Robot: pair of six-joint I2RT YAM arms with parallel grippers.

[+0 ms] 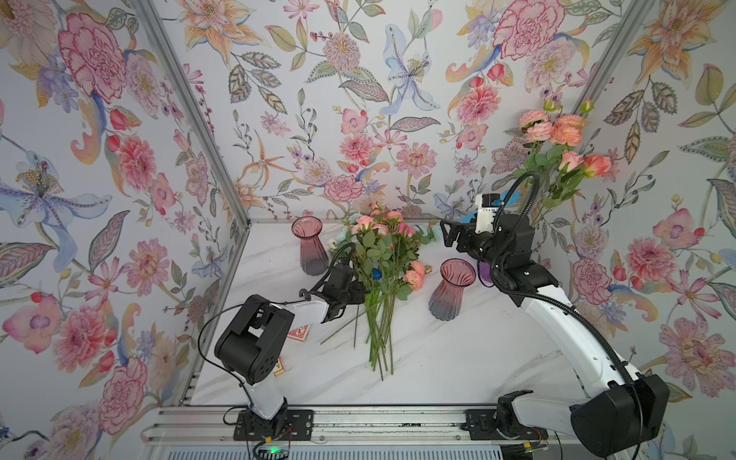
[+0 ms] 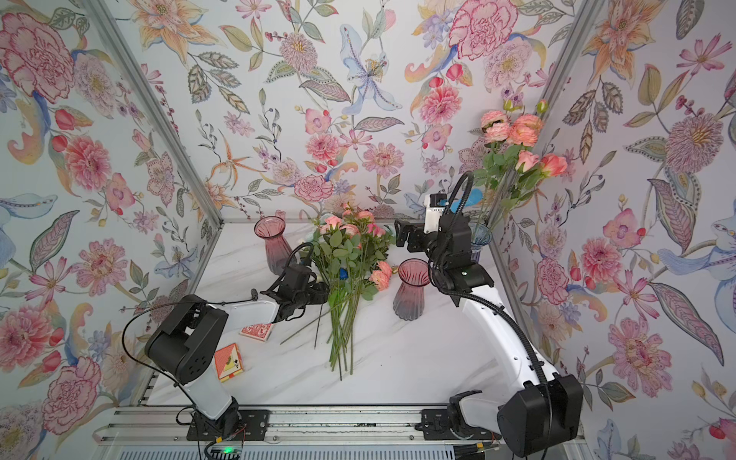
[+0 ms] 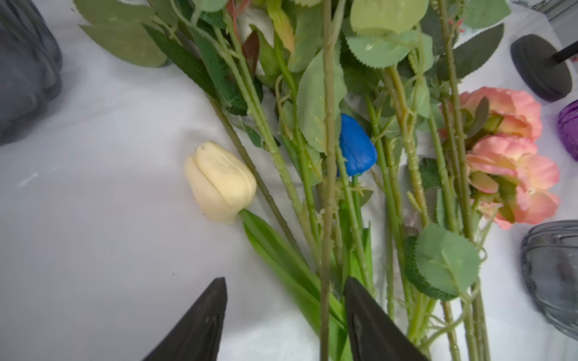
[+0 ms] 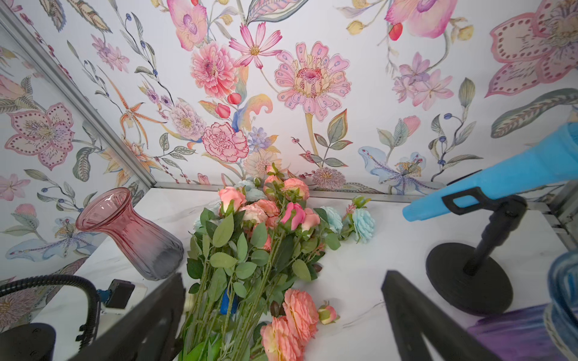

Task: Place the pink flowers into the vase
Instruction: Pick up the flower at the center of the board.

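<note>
A bunch of pink flowers (image 1: 380, 243) lies on the white table, stems toward the front; the blooms also show in the wrist views (image 3: 513, 175) (image 4: 269, 209). My left gripper (image 1: 359, 294) (image 3: 285, 281) is low at the stems, jaws partly apart; a thin green stem (image 3: 325, 275) stands between them near one finger, not pinched. My right gripper (image 1: 448, 235) (image 4: 281, 278) hovers wide open above the bunch's right side, holding nothing. More pink flowers (image 1: 557, 131) stand in a blue glass vase (image 2: 480, 239) at the back right, mostly hidden behind the right arm.
Two empty pink-to-grey glass vases stand at the back left (image 1: 308, 247) and right of the bunch (image 1: 452, 288). A white tulip (image 3: 219, 183), a blue tulip (image 3: 356, 150) and pale blue blooms (image 4: 362, 223) mix with the bunch. Card boxes (image 2: 257, 330) lie front left; a blue cone on a black stand (image 4: 469, 278) is back right.
</note>
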